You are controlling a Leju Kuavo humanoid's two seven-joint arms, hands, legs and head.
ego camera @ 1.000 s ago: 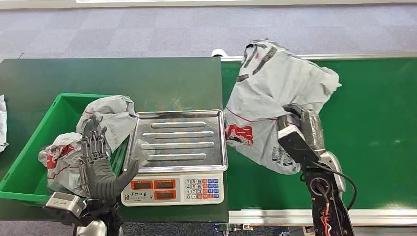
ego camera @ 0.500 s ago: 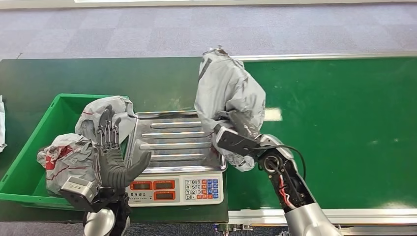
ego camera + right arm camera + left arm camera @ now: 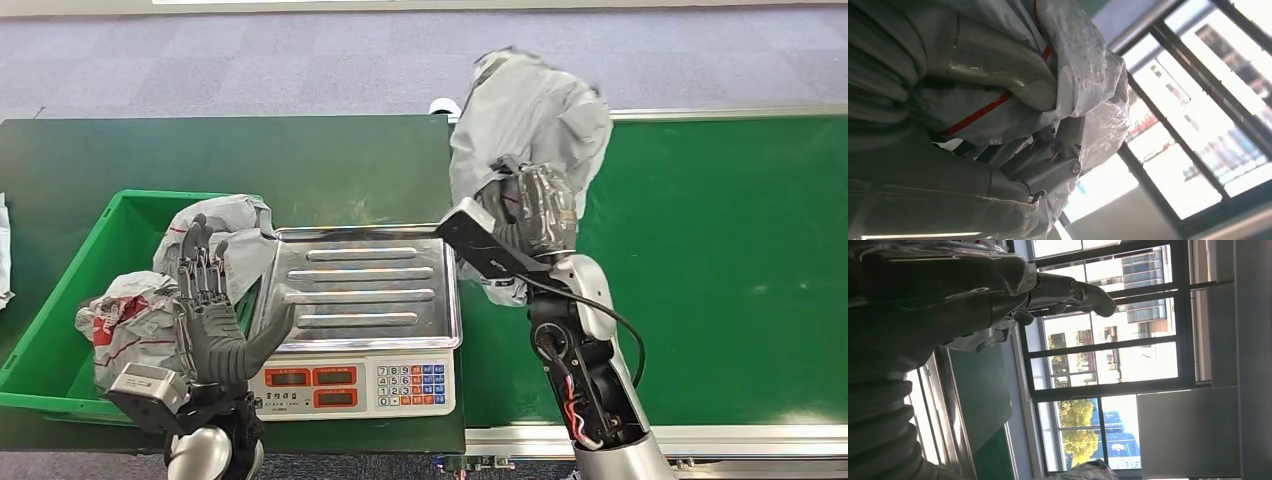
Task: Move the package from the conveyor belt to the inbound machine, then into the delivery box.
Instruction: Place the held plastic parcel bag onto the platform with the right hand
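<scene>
The right hand [image 3: 530,215] is grasping the grey package [image 3: 530,130] in the upper middle, lifted beside the scale tray [image 3: 360,285]. Weighing and the green box [image 3: 60,330] are left. The left hand [image 3: 210,320] is released.

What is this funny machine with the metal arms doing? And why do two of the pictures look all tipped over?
It is a robot with two arms and hands. The big picture comes from a camera on its head, looking down. Its right hand holds a grey package up in the air, beside a green conveyor belt. In front sits a scale with a shiny tray, where packages get weighed. Its left hand is open, holding nothing, near a green box with other bags inside. The tipped pictures come from little cameras on its wrists, so they turn as the arms turn, and they catch the windows.
</scene>
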